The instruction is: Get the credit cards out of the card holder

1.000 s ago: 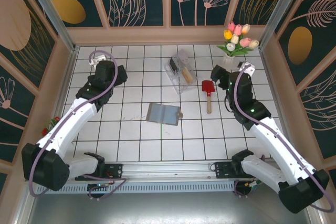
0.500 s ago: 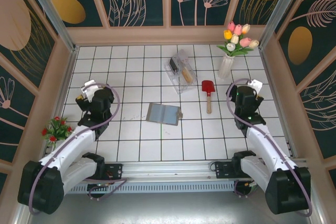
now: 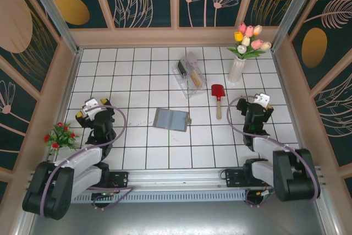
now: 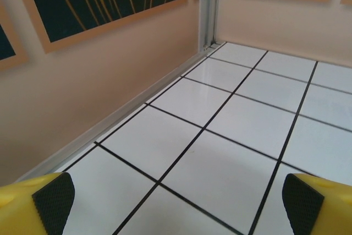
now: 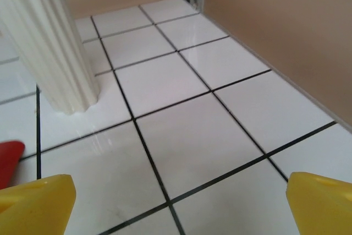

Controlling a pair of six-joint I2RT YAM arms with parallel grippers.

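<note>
The card holder (image 3: 171,119) lies opened flat, grey-brown, in the middle of the tiled table. I cannot make out the credit cards in it. My left gripper (image 3: 89,109) sits folded back at the left side, well apart from the holder. In the left wrist view the left gripper (image 4: 179,207) is open, its black pads (image 4: 52,202) wide apart over bare tiles. My right gripper (image 3: 257,105) rests at the right side, also far from the holder. In the right wrist view the right gripper (image 5: 179,207) is open, with only floor between its yellow fingertips (image 5: 36,205).
A clear plastic box (image 3: 188,72) stands behind the holder, with a red spatula (image 3: 218,98) to its right. A white vase of tulips (image 3: 237,67) stands at the back right, and the vase (image 5: 49,42) rises close ahead of the right gripper. A small red-flowered plant (image 3: 59,135) sits by the left wall.
Both arms have pulled back from the far half of the table toward their bases and folded up. Both grippers stayed open. The card holder has not moved.
</note>
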